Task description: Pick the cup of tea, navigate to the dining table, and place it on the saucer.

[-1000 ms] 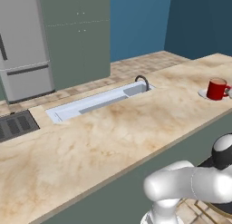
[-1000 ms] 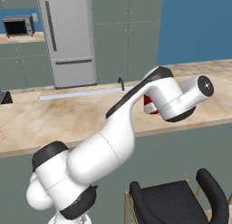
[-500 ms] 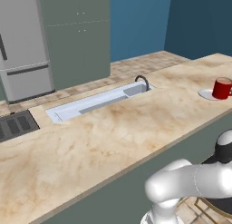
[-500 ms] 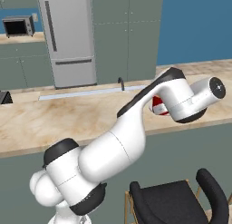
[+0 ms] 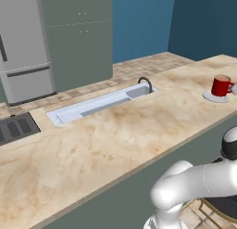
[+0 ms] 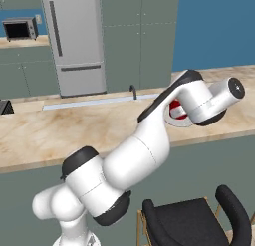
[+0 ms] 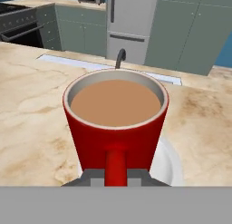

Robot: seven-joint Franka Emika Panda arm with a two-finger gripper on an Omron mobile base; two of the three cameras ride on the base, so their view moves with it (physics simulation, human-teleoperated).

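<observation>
The pincer appeared closed: in the hand view its tips were seen in front of the cup of tea (image 7: 115, 123), whose handle faced the camera, and the cup appeared still pinched.

With the cup taken as the landmark, and moving left to right across the left base view, the stove grate (image 5: 16, 127) was found farthest to its left, then the sink (image 5: 99, 103) with its dark faucet (image 5: 145, 81), then a broad bare stretch of the table (image 5: 115, 140). The cup (image 5: 221, 85) itself was seen near the right edge, upright and full, held just above the saucer (image 5: 215, 97). Beyond the table, to the cup's far left, the fridge (image 5: 23, 42) was set against grey-green cabinets.

In the right base view the cup (image 6: 175, 108) was largely hidden behind the arm's wrist.

The placing step was judged to be still under way, the cup appearing off-centre over the saucer (image 7: 170, 166). For the next move, centring the cup and lowering it onto the saucer would be called for before any release, so that the cup is not dragged or tipped.
</observation>
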